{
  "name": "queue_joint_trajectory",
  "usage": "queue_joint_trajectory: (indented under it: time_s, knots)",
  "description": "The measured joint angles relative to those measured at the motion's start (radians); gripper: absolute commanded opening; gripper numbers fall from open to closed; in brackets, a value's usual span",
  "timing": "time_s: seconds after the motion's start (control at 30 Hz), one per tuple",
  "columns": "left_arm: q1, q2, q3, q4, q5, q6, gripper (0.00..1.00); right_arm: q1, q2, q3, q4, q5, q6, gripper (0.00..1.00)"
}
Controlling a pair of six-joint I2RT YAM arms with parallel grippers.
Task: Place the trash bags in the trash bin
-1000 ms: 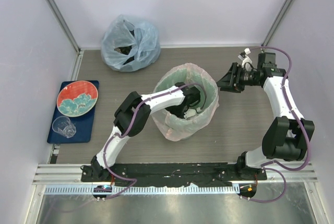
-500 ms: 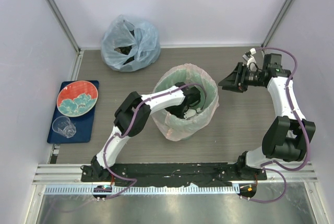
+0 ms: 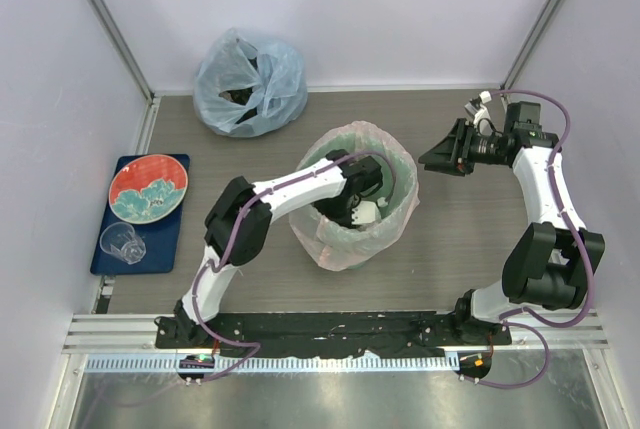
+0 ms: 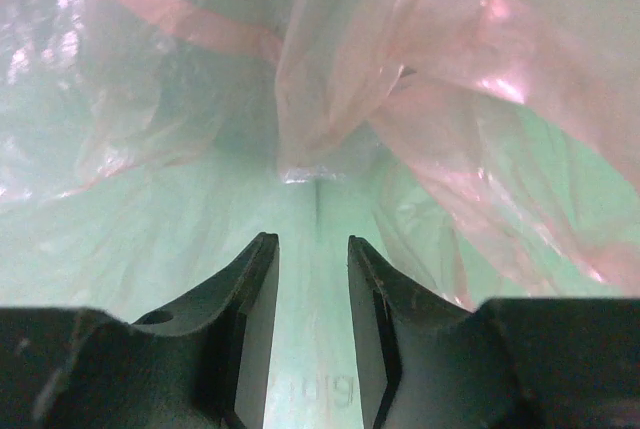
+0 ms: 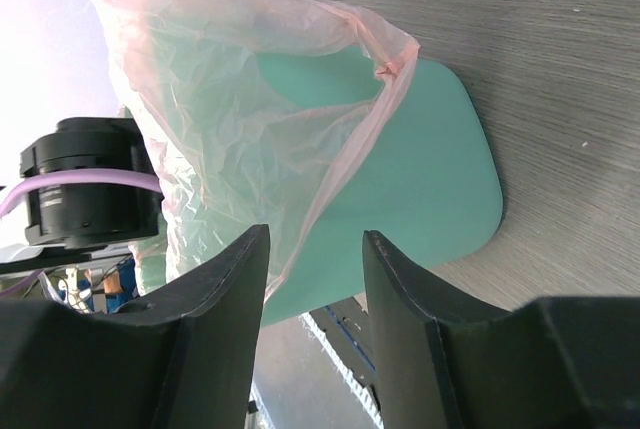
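Observation:
The mint-green trash bin (image 3: 400,164) stands mid-table, lined by the crinkly pale-pink trash bag (image 3: 330,247), whose edge is folded over the rim. My left gripper (image 3: 362,211) reaches down inside the bin. In the left wrist view it (image 4: 313,249) is open and empty, pointing down at the bin's floor with folds of the bag (image 4: 480,69) above. My right gripper (image 3: 428,161) hovers open and empty just right of the bin. The right wrist view shows the bag (image 5: 230,99) draped over the bin (image 5: 420,179), beyond the gripper (image 5: 315,249).
A bulging pale-blue plastic bag (image 3: 250,82) sits at the back left. A blue tray (image 3: 176,239) at the left holds a red patterned plate (image 3: 148,189) and a clear cup (image 3: 123,243). Walls close in on three sides.
My left arm has risen slightly inside the bin. My right gripper drew back slightly to the right and up a second ago, then held still.

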Motion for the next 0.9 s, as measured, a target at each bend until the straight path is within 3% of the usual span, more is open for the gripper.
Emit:
queue_joint_trajectory:
  time_s: [0.2, 0.4, 0.6, 0.77, 0.9]
  knots:
    - [0.000, -0.075, -0.019, 0.041, 0.019, -0.003, 0.36, 0.000, 0.000, 0.002, 0.000, 0.001, 0.000, 0.48]
    - [0.003, -0.190, -0.040, 0.125, 0.045, -0.026, 0.44, 0.000, -0.001, 0.043, -0.008, 0.006, -0.032, 0.49]
    - [0.039, -0.317, 0.087, 0.188, 0.127, -0.099, 0.50, 0.000, -0.050, 0.047, -0.025, 0.026, -0.141, 0.48]
    - [0.167, -0.481, 0.122, 0.301, 0.319, -0.252, 0.48, 0.000, -0.194, -0.017, -0.049, 0.051, -0.284, 0.45]
    - [0.391, -0.697, -0.064, 0.434, 0.500, -0.424, 0.40, 0.000, -0.315, -0.066, -0.132, 0.066, -0.433, 0.37]
